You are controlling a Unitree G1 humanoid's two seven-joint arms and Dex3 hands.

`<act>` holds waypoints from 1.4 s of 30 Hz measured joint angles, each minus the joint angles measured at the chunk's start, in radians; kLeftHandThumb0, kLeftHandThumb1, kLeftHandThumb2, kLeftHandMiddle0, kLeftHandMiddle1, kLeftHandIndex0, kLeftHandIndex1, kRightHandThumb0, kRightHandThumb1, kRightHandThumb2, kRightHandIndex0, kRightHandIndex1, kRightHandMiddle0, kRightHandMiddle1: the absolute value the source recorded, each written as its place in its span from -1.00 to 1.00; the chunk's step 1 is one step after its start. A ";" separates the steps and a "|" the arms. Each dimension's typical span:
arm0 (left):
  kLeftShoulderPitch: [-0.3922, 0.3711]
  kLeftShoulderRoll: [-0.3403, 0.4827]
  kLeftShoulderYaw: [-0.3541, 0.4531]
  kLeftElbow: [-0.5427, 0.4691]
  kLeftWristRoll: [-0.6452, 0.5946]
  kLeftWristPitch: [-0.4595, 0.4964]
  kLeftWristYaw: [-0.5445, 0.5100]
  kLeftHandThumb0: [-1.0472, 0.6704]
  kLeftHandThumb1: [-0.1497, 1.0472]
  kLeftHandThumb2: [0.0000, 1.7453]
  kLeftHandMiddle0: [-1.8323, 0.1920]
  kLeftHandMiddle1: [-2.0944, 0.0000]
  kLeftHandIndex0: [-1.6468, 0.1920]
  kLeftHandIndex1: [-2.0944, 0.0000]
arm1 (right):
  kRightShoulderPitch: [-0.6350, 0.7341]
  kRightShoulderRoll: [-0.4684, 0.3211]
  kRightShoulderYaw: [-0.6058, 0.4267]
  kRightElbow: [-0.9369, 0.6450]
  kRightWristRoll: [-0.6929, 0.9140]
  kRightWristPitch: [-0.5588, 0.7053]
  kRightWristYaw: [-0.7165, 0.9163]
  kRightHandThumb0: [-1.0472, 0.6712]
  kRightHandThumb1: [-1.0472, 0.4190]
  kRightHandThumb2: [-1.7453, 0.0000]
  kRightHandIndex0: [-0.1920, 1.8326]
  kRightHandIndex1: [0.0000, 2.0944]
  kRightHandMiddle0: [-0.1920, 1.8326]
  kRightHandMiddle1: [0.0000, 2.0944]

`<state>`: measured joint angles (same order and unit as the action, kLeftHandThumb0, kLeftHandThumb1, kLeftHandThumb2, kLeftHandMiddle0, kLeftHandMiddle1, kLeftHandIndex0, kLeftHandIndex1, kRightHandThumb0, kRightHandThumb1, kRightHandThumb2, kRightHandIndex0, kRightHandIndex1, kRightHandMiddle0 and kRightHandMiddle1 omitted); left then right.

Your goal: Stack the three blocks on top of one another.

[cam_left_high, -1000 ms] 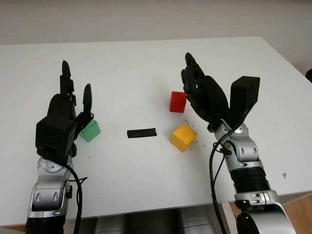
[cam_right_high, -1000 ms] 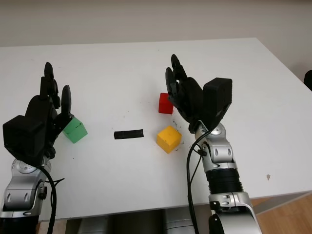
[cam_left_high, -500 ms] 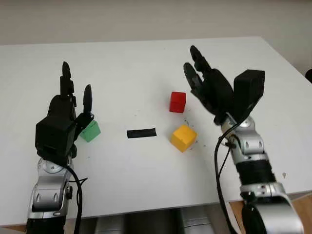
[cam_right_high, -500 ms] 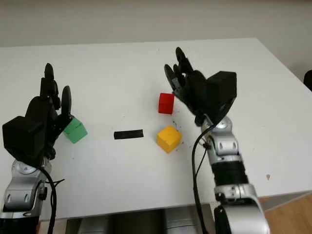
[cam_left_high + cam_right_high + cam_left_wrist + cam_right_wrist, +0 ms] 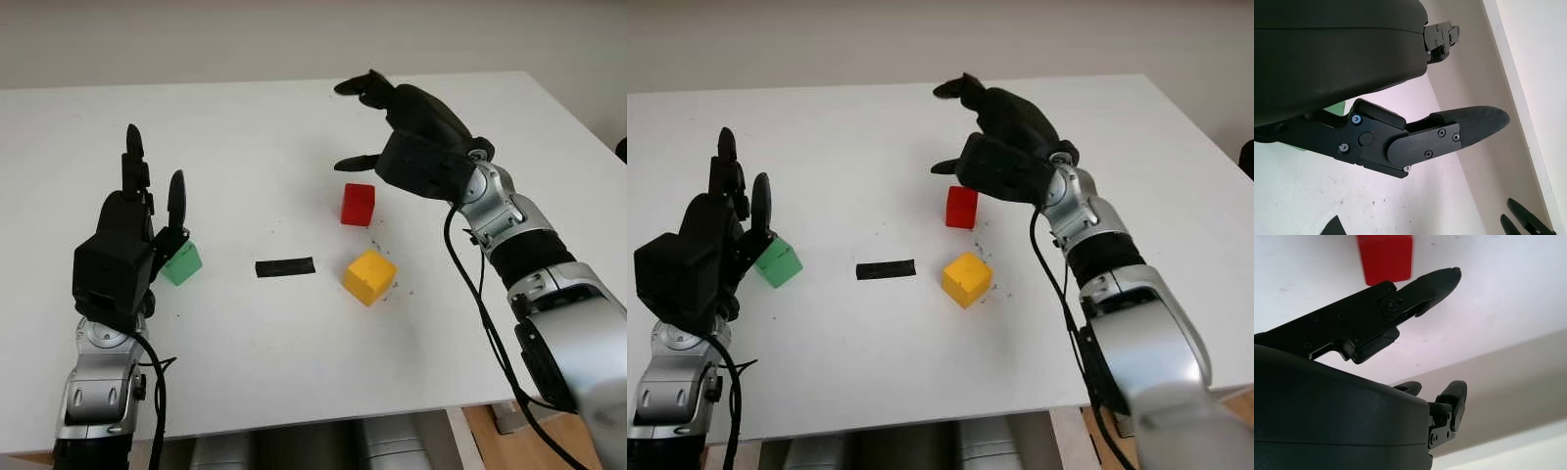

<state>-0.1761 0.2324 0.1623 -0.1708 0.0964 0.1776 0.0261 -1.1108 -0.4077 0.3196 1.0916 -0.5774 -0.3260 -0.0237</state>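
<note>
Three blocks are sitting on the white table (image 5: pixel 294 362), each one apart from the others; none is sitting on top of another yet. The red block (image 5: pixel 358 205) is sitting near the middle of the table; the yellow block (image 5: pixel 369 277) is sitting closer to the robot, near the red one but not touching it; the green block (image 5: pixel 181 263) is sitting far off on the left side. A small black strip (image 5: pixel 285 266) is lying flat on the table between the green block and the yellow block.

The right hand (image 5: pixel 397 122) is hanging in the air just behind and above the red block, with its palm facing down; its fingers are wide open and are holding nothing; one finger (image 5: pixel 1430 281) is pointing out just past the red block (image 5: pixel 1385 257) without touching it.

The left hand (image 5: pixel 132 230) is held level on the left side, right next to the green block; its fingers are pointing forward and open, and it is holding nothing; I cannot tell if it is touching the green block.
</note>
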 measured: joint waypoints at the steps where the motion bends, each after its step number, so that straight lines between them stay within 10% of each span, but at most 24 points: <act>1: -0.002 0.000 0.000 0.000 0.000 0.001 -0.001 -0.72 1.00 -0.21 1.00 1.00 1.00 1.00 | -0.006 0.000 0.012 0.015 -0.011 0.000 0.001 -0.54 -0.71 0.94 -0.55 -0.87 -0.57 -0.68; 42: -0.007 0.001 0.000 0.002 0.014 -0.001 -0.001 -0.70 1.00 -0.21 1.00 1.00 1.00 0.98 | -0.026 0.006 0.271 0.109 -0.242 0.117 -0.059 -0.54 -0.76 0.94 -0.44 -0.93 -0.23 -0.82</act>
<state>-0.1831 0.2330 0.1627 -0.1692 0.1106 0.1770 0.0255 -1.1367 -0.4017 0.5907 1.2005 -0.8191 -0.2086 -0.0825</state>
